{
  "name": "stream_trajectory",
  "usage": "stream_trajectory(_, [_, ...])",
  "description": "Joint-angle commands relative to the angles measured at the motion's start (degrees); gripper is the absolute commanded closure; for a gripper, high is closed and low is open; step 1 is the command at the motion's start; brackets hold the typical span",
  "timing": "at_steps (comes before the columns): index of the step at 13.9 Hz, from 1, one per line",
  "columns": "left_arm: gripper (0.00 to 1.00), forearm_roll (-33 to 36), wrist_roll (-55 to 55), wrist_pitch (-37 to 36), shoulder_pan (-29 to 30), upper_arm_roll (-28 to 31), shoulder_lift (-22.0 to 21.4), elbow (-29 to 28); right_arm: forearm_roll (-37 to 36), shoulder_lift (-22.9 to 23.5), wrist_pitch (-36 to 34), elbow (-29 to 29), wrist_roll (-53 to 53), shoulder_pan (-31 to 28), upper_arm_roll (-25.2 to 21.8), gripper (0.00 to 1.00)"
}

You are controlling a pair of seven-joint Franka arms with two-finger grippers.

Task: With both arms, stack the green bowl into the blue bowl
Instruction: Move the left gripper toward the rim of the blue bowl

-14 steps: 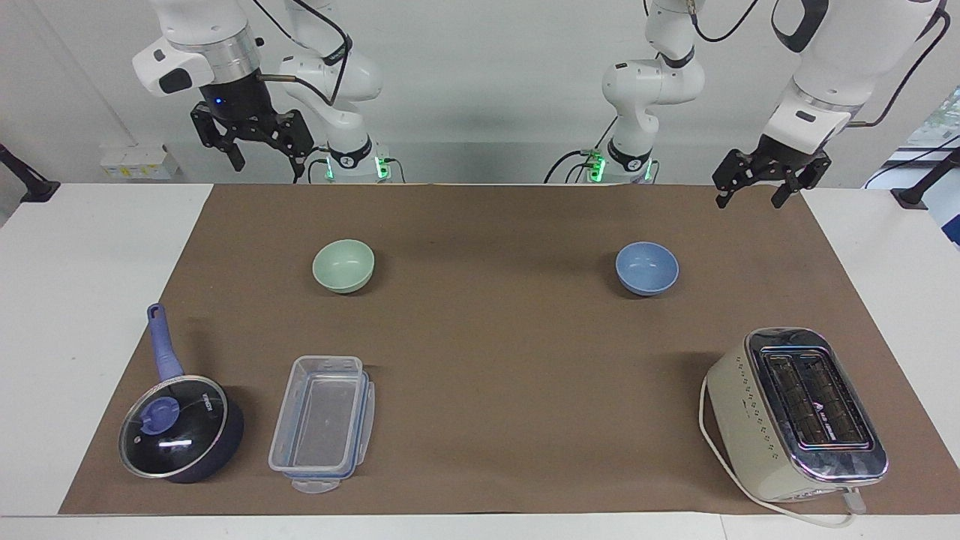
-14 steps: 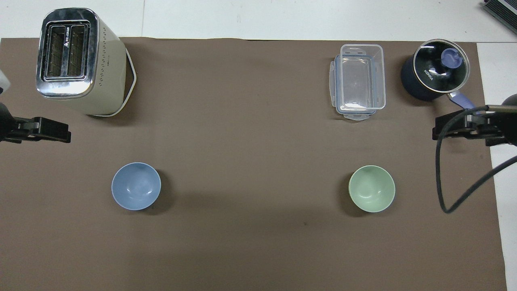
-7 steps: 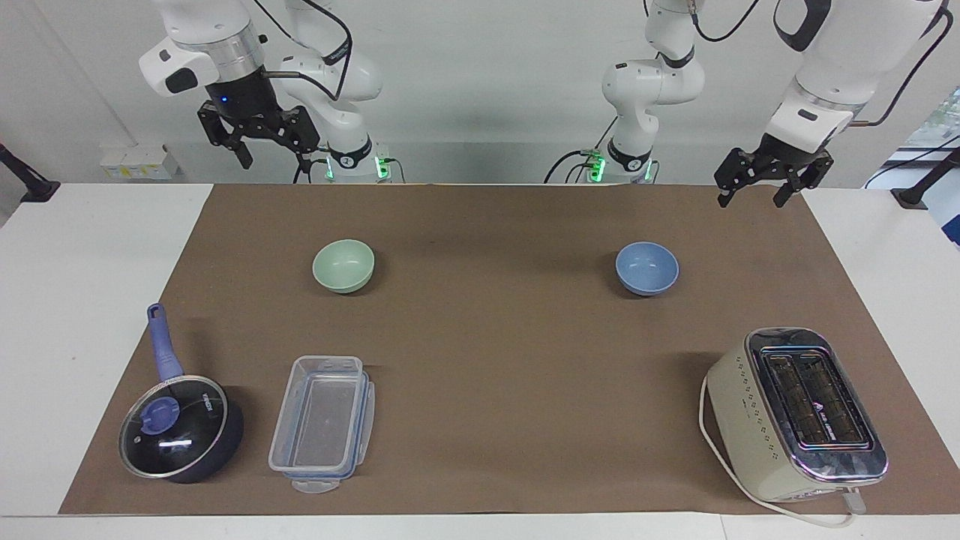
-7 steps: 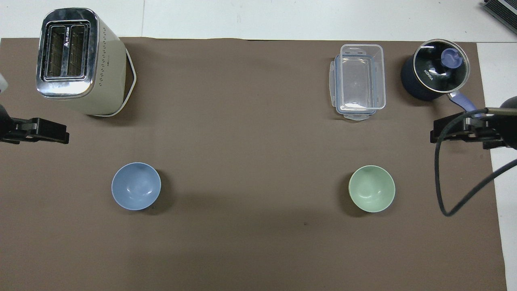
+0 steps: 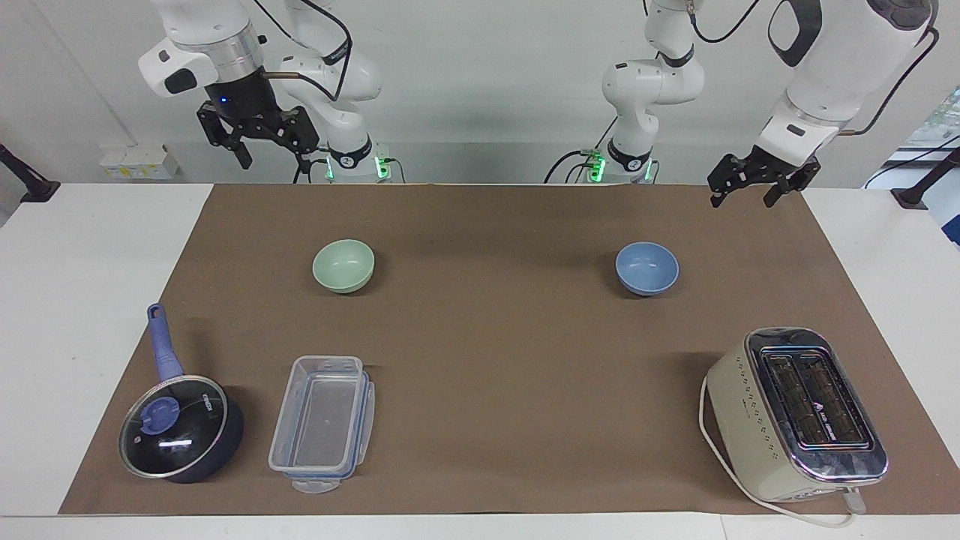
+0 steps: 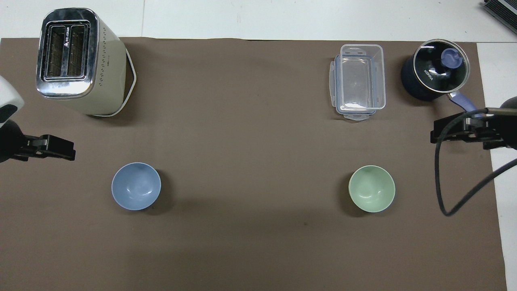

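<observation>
Green bowl (image 5: 343, 265) and blue bowl (image 5: 646, 268) sit well apart on the bench (image 5: 487, 375), one toward each arm's end. Right pincer (image 5: 259, 154) and left pincer (image 5: 750, 191) hang spread, empty.

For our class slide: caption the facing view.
Green bowl and blue bowl sit apart, both grippers raised and empty.

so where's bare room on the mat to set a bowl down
Widest bare patch: mid-mat between the small pale green bowl and small periwinkle-blue bowl, running out to between the clear plastic container and cream toaster. Crowded where container and lidded dark pot sit.
</observation>
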Motion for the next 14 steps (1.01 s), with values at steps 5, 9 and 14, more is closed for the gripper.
stream_trajectory(5, [0.00,0.63,5.53,11.56,1.90,0.20,-5.73,-15.17,0.00,-1.99,-0.30,-2.40,-0.81,-1.00,0.17,0.00])
stream_trajectory(9, [0.00,0.63,5.53,16.75,1.11,0.12,-5.65,-20.46,0.00,-2.08,-0.39,-2.49,-2.47,-1.00,0.17,0.00])
stream_trajectory(14, [0.00,0.54,5.44,25.36,1.02,0.12,-4.95,-27.22,0.00,-2.78,-0.39,-3.54,-2.74,-1.00,0.17,0.00])
